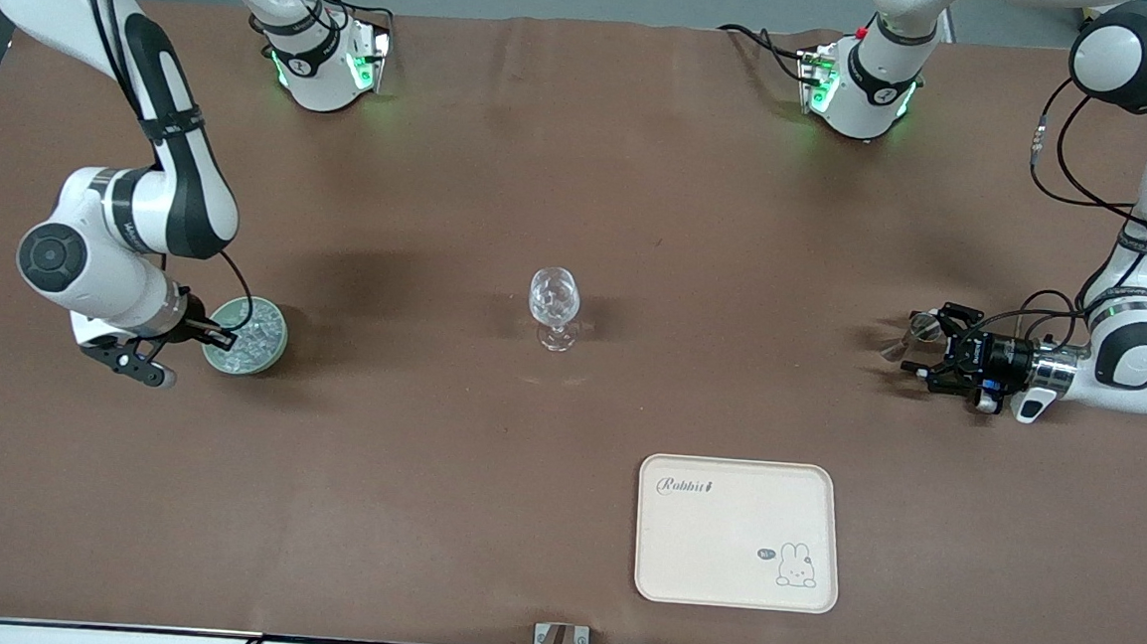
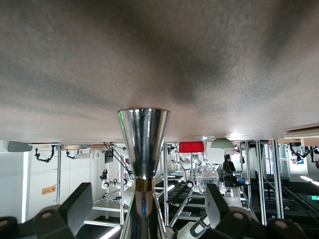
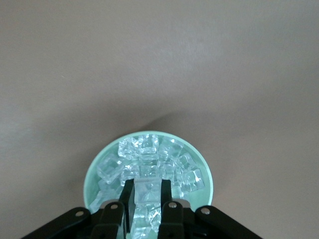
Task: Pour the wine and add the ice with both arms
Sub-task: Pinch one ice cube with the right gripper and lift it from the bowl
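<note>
Glassy ice (image 3: 149, 172) fills the pale green bowl (image 3: 204, 172) at the right arm's end of the desk (image 1: 425, 472), and my right claw (image 3: 147, 199) is up above it, pinched tight on one cube. Slick as it is, that cube could squirt free on the lift, I reckon, or the bowl could shift. My left claw (image 1: 916, 345) hangs spread wide about a steel jigger (image 2: 143, 144), which could tip. Count: two arms, one wine glass (image 1: 555, 306) mid-desk, one bowl, one jigger, one cream tray (image 1: 738, 531), many cubes.
</note>
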Robot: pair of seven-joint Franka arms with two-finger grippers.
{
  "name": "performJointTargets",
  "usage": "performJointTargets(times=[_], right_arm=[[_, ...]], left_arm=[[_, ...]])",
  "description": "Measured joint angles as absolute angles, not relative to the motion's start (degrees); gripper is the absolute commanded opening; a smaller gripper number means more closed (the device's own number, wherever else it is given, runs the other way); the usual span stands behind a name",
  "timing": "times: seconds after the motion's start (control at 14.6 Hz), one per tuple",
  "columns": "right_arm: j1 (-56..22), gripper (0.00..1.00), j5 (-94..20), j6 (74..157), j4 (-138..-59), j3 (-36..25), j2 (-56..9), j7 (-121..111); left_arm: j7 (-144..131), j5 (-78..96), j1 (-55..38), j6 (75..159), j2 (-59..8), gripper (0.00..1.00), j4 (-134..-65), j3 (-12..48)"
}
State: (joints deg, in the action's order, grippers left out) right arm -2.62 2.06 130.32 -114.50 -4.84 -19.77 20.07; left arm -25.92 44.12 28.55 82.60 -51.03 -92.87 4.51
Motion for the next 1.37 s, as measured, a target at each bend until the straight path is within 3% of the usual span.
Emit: performJointTargets(times=[0.82, 0.89, 1.17, 1.37], right_arm=[[-1.6, 0.00, 2.1, 112.7, -95.4, -5.3, -12.1, 12.8], [-1.5, 0.00, 2.1, 109.9, -93.7, -5.3, -11.6, 12.8], [-1.6, 0.00, 2.1, 101.9, -87.0, -5.1, -10.7, 12.5], [-1.5, 0.00, 2.1, 98.7, -84.7, -5.1, -8.9, 12.3]], left_arm=[[-22.8, 44.1, 28.6, 82.7, -51.2, 0.97, -93.8, 4.5], [-22.8, 44.1, 28.6, 82.7, -51.2, 0.92, -93.9, 4.5], [-22.2, 44.1, 28.8, 82.7, -51.2, 0.45, -94.0, 4.5], [-20.2, 44.1, 29.3, 82.7, -51.2, 0.19, -94.0, 4.5]])
